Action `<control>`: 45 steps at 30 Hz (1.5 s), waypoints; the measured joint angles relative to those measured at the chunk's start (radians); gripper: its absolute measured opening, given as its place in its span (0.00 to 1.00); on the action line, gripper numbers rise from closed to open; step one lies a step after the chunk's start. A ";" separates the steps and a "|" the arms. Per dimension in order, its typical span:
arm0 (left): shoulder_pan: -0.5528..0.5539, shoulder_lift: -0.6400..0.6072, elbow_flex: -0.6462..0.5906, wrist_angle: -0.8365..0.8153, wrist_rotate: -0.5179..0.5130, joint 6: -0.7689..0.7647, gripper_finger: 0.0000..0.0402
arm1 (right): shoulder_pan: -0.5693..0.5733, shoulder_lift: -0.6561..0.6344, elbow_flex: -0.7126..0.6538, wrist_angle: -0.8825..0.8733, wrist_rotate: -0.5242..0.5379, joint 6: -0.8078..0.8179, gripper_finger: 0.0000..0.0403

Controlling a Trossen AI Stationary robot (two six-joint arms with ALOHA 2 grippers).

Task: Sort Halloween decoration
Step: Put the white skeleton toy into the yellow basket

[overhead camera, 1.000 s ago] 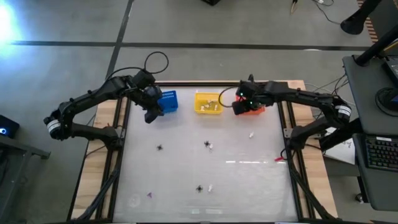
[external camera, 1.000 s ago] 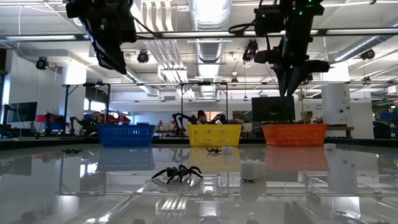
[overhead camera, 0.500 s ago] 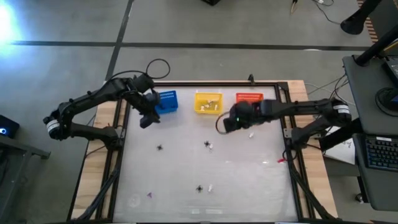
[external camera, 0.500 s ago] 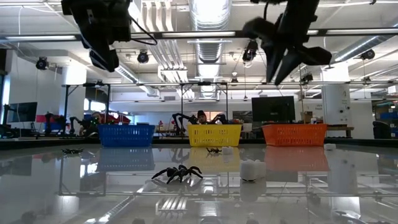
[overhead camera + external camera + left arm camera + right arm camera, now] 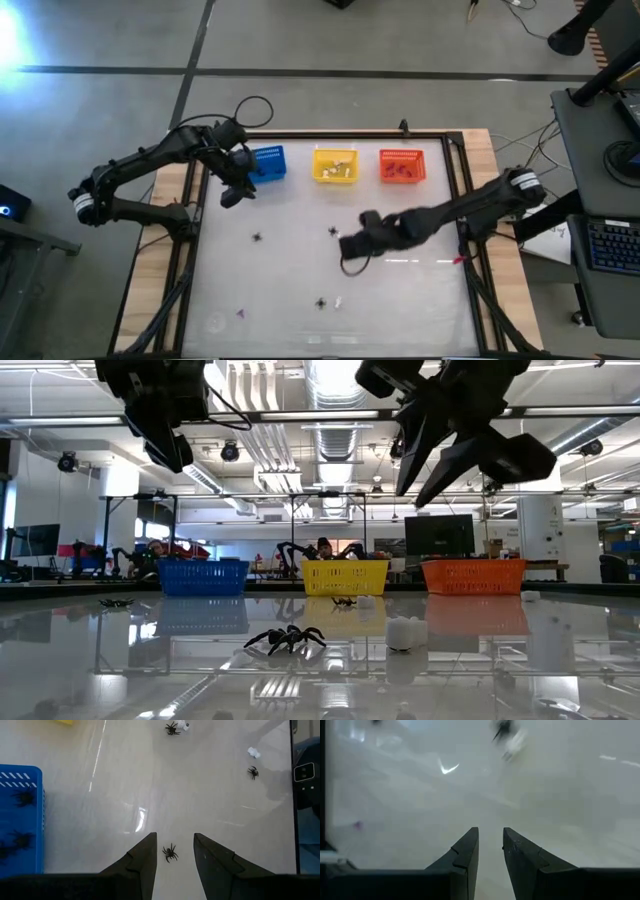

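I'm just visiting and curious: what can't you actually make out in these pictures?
- Orange basket contents: high view, too small to identify.
- Trinkets ahead of the right gripper: right wrist view, blurred.
- Blue basket: left wrist view, cut off by the edge.

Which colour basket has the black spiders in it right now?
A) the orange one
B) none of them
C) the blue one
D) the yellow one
C. In the left wrist view, black spider shapes lie inside the blue basket, while one more spider lies loose on the table just ahead of the left hand.
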 joint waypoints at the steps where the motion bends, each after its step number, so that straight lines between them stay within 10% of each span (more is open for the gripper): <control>1: 0.000 -0.001 0.000 0.000 0.000 0.000 0.28 | 0.018 0.023 0.000 0.034 -0.003 0.009 0.20; 45: -0.002 -0.017 -0.011 -0.031 0.002 -0.005 0.28 | 0.153 0.294 0.291 -0.038 -0.141 -0.003 0.20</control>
